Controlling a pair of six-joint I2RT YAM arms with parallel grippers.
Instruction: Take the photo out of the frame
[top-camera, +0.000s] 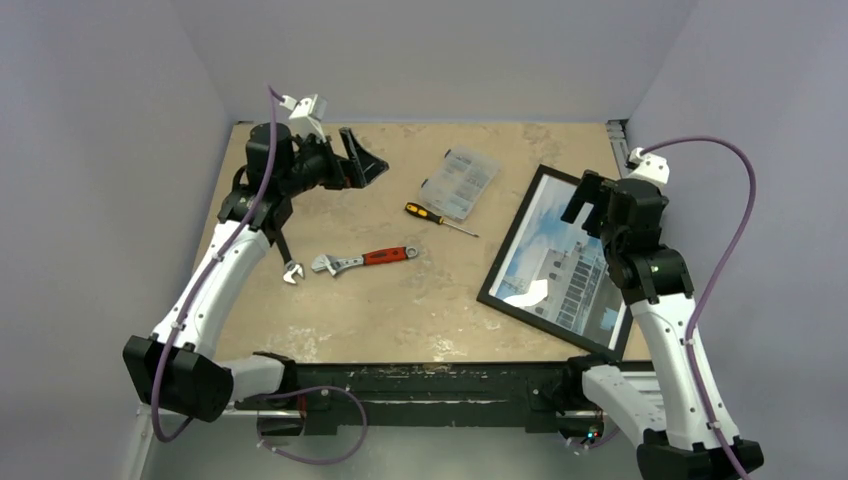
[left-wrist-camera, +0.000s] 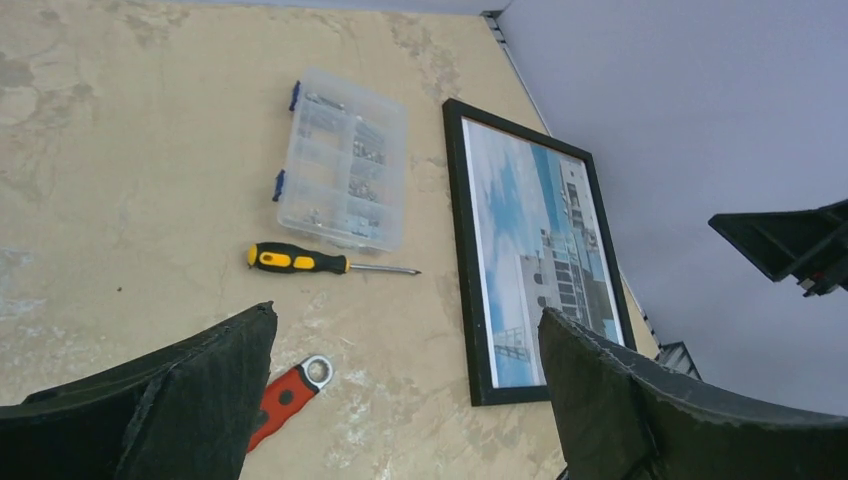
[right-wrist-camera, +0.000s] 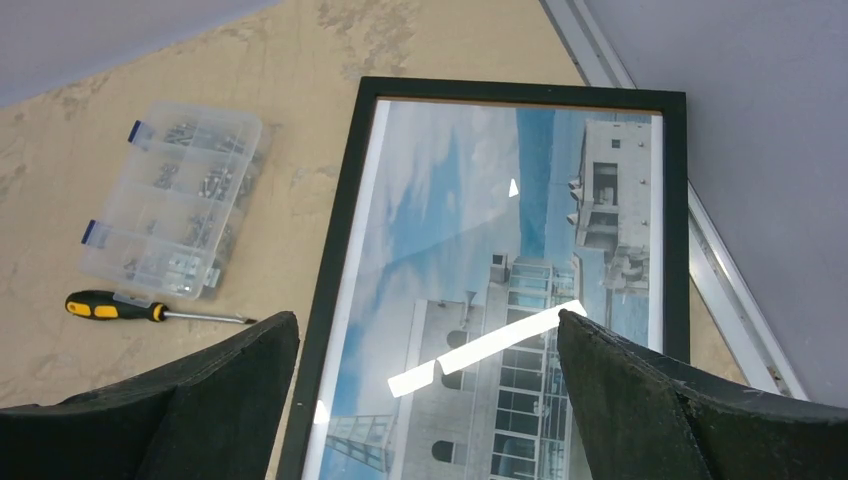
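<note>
The black frame (top-camera: 500, 262) lies face up at the table's right side, with the photo (top-camera: 560, 262) of a white building and blue sky inside it under glass. Both show in the right wrist view, frame (right-wrist-camera: 340, 250) and photo (right-wrist-camera: 480, 260), and in the left wrist view, frame (left-wrist-camera: 458, 250) and photo (left-wrist-camera: 520, 250). My right gripper (top-camera: 592, 200) hovers above the frame, open and empty (right-wrist-camera: 425, 400). My left gripper (top-camera: 365, 160) is raised at the back left, open and empty (left-wrist-camera: 405, 400), far from the frame.
A clear plastic parts box (top-camera: 461, 181) lies mid-table at the back. A yellow-and-black screwdriver (top-camera: 438, 218) lies beside it. A red-handled adjustable wrench (top-camera: 364, 260) lies left of centre. Grey walls enclose the table; a metal rail (right-wrist-camera: 720, 290) runs along the right edge.
</note>
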